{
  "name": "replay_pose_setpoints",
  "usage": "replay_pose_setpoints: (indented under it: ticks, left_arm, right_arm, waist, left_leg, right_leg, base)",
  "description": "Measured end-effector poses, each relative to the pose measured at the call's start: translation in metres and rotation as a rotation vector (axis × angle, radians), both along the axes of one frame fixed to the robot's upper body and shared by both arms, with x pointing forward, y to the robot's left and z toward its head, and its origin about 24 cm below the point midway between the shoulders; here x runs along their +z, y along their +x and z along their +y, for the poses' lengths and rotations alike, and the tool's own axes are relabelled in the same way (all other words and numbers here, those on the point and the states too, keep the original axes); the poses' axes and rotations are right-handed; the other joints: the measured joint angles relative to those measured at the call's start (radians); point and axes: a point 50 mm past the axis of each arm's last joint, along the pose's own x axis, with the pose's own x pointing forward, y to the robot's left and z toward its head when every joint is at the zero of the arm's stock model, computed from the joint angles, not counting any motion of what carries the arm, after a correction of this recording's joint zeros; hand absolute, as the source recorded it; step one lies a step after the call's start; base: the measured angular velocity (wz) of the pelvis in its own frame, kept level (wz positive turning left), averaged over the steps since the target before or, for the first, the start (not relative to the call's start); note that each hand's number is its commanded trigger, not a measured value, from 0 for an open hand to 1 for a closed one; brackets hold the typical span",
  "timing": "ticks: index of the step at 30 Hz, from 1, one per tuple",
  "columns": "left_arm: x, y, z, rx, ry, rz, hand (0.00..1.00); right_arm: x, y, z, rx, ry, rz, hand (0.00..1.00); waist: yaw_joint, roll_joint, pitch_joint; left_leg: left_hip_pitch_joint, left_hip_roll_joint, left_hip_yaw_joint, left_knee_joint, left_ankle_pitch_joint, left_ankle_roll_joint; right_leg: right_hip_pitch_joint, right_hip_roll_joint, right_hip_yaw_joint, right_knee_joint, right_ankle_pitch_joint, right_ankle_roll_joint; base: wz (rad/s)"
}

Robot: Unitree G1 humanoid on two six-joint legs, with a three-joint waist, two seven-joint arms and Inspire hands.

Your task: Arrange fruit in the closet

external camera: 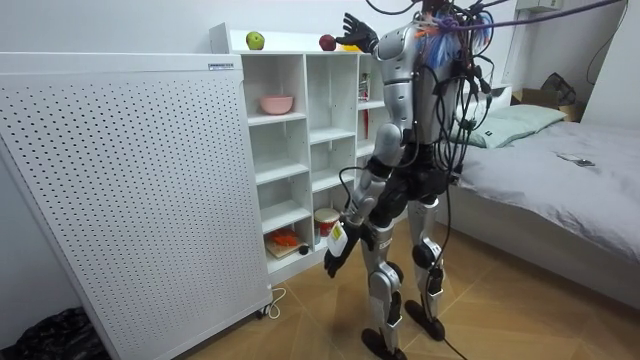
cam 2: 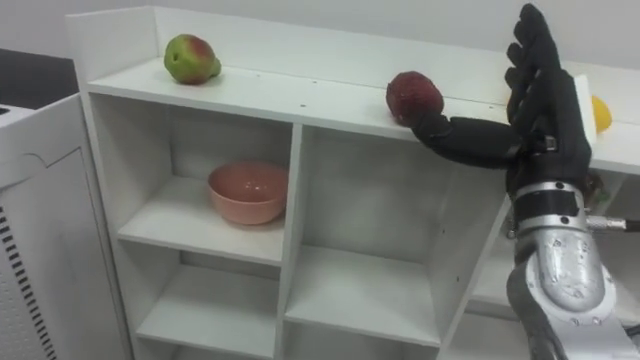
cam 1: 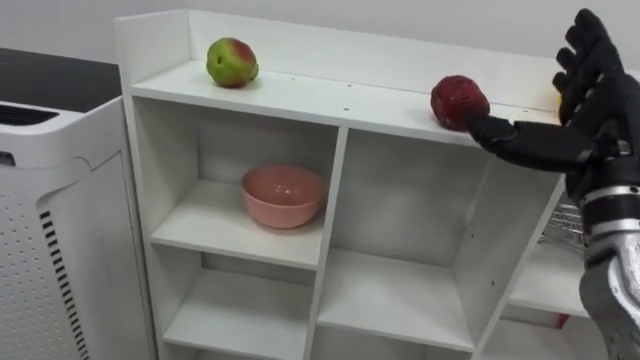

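Fruit lies on the top shelf (cam 1: 330,95) of the white closet (cam 1: 338,200): a red fruit (cam 1: 459,102) near the front edge and an apple (cam 1: 232,62) well apart, at the left end. The right hand (cam 1: 600,100) is open, its fingers straight up and its thumb tip in front of the red fruit. A yellow fruit (cam 2: 600,113) shows just behind this hand. A pink bowl (cam 1: 283,195) sits in an upper compartment. The left hand (external camera: 336,255) hangs low beside the thigh; I cannot tell its state.
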Motion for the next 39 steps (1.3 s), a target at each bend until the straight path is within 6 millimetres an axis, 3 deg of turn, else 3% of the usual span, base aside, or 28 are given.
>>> replay_pose_setpoints:
  ticks: [4,19,20,21,22,39]
  left_arm:
    - [0.000,-0.005,0.002,0.010,0.010,0.027,0.00]
    - [0.004,0.007,0.007,0.004,0.017,0.003,0.00]
    - [0.004,0.007,0.007,0.003,0.017,0.002,0.00]
    - [0.005,0.007,0.008,0.003,0.019,0.003,0.00]
    - [0.005,0.007,0.009,0.002,0.021,0.004,0.00]
    - [0.006,0.006,0.013,-0.005,-0.006,0.026,0.00]
  right_arm:
    - [0.002,0.008,-0.006,-0.013,-0.034,0.050,0.00]
    - [0.015,0.034,-0.007,0.079,-0.105,0.140,0.00]
    - [0.016,0.034,-0.006,0.088,-0.109,0.139,0.29]
    - [0.017,0.034,-0.005,0.103,-0.116,0.139,0.75]
    - [0.017,0.034,-0.004,0.115,-0.122,0.140,1.00]
    - [0.022,0.035,-0.004,0.210,-0.186,0.174,1.00]
  waist:
    - [0.006,-0.008,-0.0053]
    - [0.001,-0.010,-0.0070]
    - [0.001,-0.010,-0.0070]
    - [0.000,-0.010,-0.0071]
    - [-0.001,-0.010,-0.0071]
    - [-0.001,-0.018,-0.0125]
  left_leg:
    - [0.000,0.000,-0.009,-0.001,0.000,0.000]
    - [0.000,-0.002,-0.028,0.003,0.001,-0.001]
    - [0.000,-0.002,-0.028,0.003,0.001,-0.002]
    - [0.000,-0.002,-0.029,0.004,0.001,-0.002]
    - [0.001,-0.002,-0.029,0.004,0.001,-0.002]
    - [0.002,-0.002,-0.027,0.003,0.002,-0.002]
  right_leg:
    - [-0.002,0.001,-0.006,0.000,0.000,0.000]
    - [0.004,0.000,-0.021,0.000,0.000,0.000]
    - [0.004,0.000,-0.021,0.000,0.000,0.000]
    - [0.004,0.000,-0.021,0.000,0.000,0.000]
    - [0.005,0.000,-0.022,0.000,0.000,0.000]
    - [0.005,0.000,-0.021,0.000,0.000,0.000]
  base:
    - [0.08]
    - [0.02]
    - [0.00]
    - [0.00]
    - [0.00]
    - [0.00]
